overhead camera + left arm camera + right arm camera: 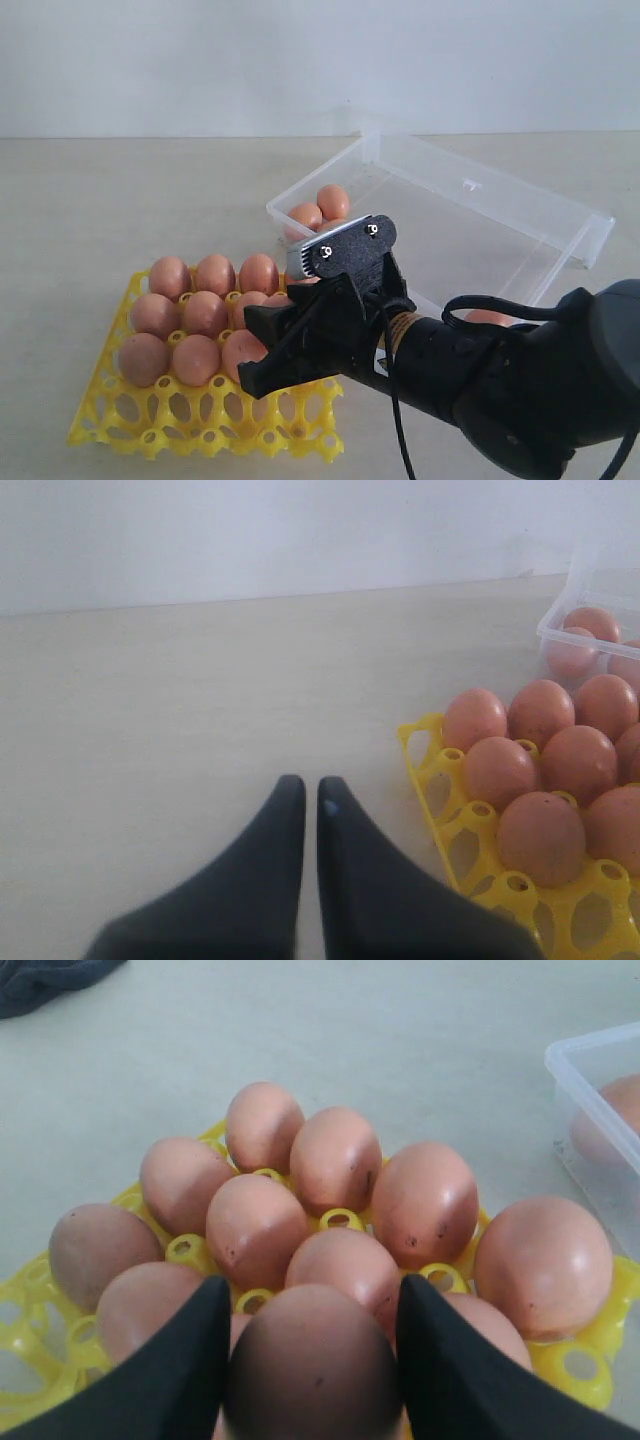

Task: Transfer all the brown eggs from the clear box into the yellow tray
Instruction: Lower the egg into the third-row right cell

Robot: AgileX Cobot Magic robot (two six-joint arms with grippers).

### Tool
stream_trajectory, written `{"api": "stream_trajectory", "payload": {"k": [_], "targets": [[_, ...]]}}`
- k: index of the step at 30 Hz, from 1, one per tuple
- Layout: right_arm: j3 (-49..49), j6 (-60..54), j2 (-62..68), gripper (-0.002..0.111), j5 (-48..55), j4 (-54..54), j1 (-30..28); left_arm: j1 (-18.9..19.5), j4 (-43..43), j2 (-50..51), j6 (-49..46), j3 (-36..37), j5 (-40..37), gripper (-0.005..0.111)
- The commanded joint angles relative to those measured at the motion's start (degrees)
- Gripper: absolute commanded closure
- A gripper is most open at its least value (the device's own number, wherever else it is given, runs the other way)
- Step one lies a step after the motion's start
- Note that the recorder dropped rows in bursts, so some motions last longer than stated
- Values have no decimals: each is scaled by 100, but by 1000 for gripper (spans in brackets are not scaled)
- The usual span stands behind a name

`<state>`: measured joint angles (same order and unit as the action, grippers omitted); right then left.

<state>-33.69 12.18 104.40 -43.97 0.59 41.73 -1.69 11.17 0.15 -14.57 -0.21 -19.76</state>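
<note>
A: Two grippers, so run me L to R, quick.
B: L gripper is idling over bare table, jaws nearly touching, nothing btwn them. It's sitting just off the L side of the yellow tray.
A: Tray?
B: It's carrying brown eggs in its far rows, all standing on end. Near rows are showing empty cups.
A: R side?
B: R gripper is hanging over the tray's R part, fingers clamping one held egg from both sides at a mid-width spread. That egg seems to be lining up w/ the end of the third row, right beside its neighbours. Resting in a cup or hovering just above it, I can't tell.
A: Long axis?
B: Looking roughly upright in the ext view, but the fingers are hiding part of it, so I'm not swearing to it.
A: So what's the move hinging on?
B: I'm judging the cup is lying straight below the egg. So it's calling for a plain vertical drop w/ no sideways drift, or it's bumping a neighbour.
A: Further R?
B: Behind and R of the tray, the clear box is lying open, w/ leftover eggs waiting at its L end. R arm is the nearer one for those.
</note>
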Motion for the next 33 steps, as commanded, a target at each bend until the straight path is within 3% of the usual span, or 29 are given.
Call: {"api": "stream_trajectory", "payload": {"k": [1,11,27,31,33], "targets": [[-39,16,7,108,-18,21,-3,-25,-8,-15,-8,21,24,103],[-39,-50,7,108,694,21,-3,-25,-8,-15,-8,21,24,103],[-39,-265,7,107,629,44,-3,-25,-8,-15,-8,21,24,103],[-39,-265,7,92,576,44,-3,-25,-8,-15,-8,21,24,103],[-39,-265,7,78,567,44,-3,-25,-8,-15,-8,21,24,103]]}}
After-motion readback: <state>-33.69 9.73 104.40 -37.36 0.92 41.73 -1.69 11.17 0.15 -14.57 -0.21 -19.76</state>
